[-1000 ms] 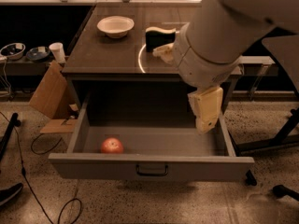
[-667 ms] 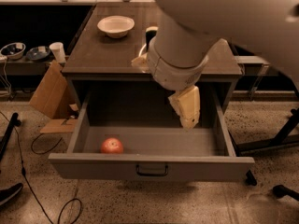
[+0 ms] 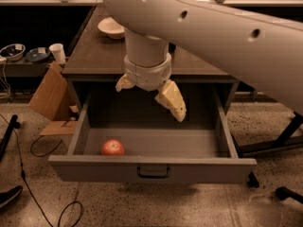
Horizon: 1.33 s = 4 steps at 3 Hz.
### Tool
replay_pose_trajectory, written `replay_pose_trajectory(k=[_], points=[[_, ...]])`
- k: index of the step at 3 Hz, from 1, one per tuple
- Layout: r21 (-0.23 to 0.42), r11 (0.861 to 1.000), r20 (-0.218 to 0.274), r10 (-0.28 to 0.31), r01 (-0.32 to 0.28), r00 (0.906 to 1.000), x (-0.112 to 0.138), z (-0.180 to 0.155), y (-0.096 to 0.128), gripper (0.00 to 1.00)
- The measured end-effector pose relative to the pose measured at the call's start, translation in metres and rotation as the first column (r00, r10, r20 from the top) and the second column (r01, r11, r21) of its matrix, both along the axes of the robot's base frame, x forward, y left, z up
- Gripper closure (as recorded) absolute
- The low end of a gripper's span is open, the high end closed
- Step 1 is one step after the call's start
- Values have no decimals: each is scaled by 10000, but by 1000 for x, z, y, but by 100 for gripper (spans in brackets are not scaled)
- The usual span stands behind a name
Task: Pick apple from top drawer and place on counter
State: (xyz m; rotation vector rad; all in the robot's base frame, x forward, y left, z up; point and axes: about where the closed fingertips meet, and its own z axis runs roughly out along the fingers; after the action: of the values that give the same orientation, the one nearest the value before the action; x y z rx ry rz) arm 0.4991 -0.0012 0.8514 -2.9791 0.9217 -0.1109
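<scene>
The apple (image 3: 112, 147), red-orange, lies in the front left of the open top drawer (image 3: 151, 168), just behind the drawer front. My gripper (image 3: 149, 95) hangs over the middle of the drawer, above and to the right of the apple, apart from it. Its two cream fingers (image 3: 172, 101) are spread open and hold nothing. The dark counter (image 3: 92, 56) lies behind the drawer; my wide white arm crosses over it and hides its right part.
A white bowl (image 3: 111, 27) stands at the back left of the counter. A cardboard box (image 3: 47, 94), a white cup (image 3: 57, 53) and small bowls (image 3: 13, 51) are to the left. Cables (image 3: 47, 148) lie on the floor; a chair base (image 3: 289, 141) stands at right.
My arm and gripper have swung left, from the drawer's right side to over its middle, nearer the apple. The apple has not moved.
</scene>
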Motion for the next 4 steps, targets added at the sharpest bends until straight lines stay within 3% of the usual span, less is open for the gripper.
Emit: replay_pose_trajectory(k=[1,2,3,4], points=[[-886,9886,-1252,1103,-1218,9860,2,-25,8,0],[-884,9886,-1252,1106,-1221,9860,2,-25,8,0],[-592,9819,-1409,1701,-1799,9753,9,-43,23,0],[-328,9705,-1747,2298,-2389,9574,9,-75,33,0]])
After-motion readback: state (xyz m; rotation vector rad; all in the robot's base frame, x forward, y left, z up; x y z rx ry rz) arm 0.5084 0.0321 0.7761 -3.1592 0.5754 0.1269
